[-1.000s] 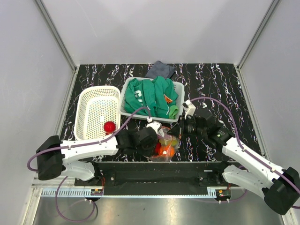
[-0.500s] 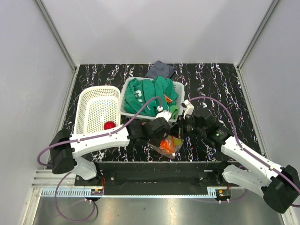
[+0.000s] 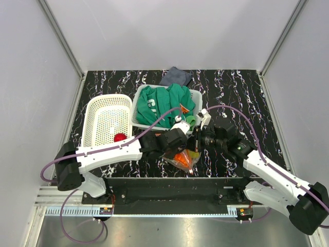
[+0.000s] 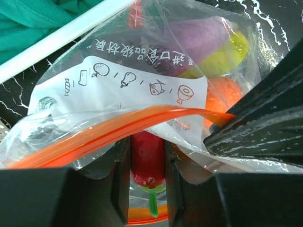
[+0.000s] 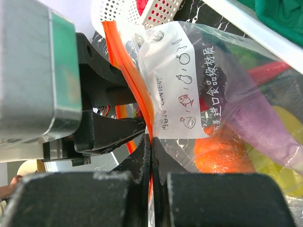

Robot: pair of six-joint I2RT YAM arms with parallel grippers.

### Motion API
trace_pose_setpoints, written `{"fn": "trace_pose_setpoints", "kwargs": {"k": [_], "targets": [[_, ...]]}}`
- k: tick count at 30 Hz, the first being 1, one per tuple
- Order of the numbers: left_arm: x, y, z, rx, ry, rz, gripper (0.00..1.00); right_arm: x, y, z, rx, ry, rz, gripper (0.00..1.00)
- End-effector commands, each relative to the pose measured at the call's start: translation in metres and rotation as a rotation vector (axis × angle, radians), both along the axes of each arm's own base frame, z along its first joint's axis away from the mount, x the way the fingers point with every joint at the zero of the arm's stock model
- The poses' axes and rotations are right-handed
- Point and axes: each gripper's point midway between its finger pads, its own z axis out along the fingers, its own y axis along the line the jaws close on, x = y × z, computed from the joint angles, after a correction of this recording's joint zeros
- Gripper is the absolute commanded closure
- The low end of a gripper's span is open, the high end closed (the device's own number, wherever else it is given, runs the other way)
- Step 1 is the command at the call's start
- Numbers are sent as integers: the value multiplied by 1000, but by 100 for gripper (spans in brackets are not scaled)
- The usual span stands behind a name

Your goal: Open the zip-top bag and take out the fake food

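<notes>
Bag (image 3: 182, 159): close to the near edge of the table (image 3: 247, 98), about midway along it, between the two arms. Cannot tell whether its bottom rests on the table or hangs just clear.

Right gripper (image 5: 150, 142): jaws fully closed, pinching one lip of the bag right at the orange zip strip (image 5: 124, 66). Reads as an anchor. It holds the mouth toward the other arm so the pouch does not follow what is pulled out.

Left gripper (image 4: 147, 153): jaws part-way closed, nipping a red chili (image 4: 147, 170) between the fingers, green stem pointing back toward the wrist. One run of the zip strip crosses above the fingers and a second shows below them, so the fingers look to be inside the unzipped mouth.

Inside the film, behind the white printed label (image 4: 128, 82): purple piece (image 4: 199, 35), yellow-green piece (image 4: 232, 49), orange piece (image 4: 222, 97). All are bunched toward the closed end.

White basket (image 3: 97, 116) lies along the left edge of the table, with one red round fruit (image 3: 120, 137) at its near end. Likely the drop spot, judging by that. Tub (image 3: 198, 98) with a green garment (image 3: 167, 103) sits mid-table toward the far edge, and a grey cloth (image 3: 176, 76) lies at the far edge.

Step in hand, as I judge it: drawing the chili out. Risk: the film drags along with it.
</notes>
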Motion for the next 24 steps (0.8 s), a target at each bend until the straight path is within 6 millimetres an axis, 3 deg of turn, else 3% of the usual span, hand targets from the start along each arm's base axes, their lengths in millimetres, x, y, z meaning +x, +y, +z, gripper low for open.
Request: {"fn": "trace_pose_setpoints", "kwargs": {"k": [1,9,12,13,15,16,17,20,24], "targets": [[21,-17,58,-149,-138,9,100,2,7,20,48,-50,15,100],[1,-12,99,-323,-72,-11,100,6,5,11,24,-51,-9,100],[-9,-3,95,-320,-49,-37,100,11,0,9,11,-63,-54,100],[-13,4,101,-342,-56,-45,100,12,-2,6,3,-61,-70,100],[-17,18,90,-324,-49,-34,100,17,-7,7,-5,-80,-110,100],[-21,28,98,-355,-60,-28,100,18,-9,8,-7,-85,-118,100],[-24,36,89,-339,-55,-22,100,21,-10,7,-16,-94,-134,100],[-31,58,99,-391,-85,-11,100,24,-13,5,-37,-109,-150,100],[-36,86,94,-411,-118,23,100,27,-14,5,-54,-121,-153,100]]}}
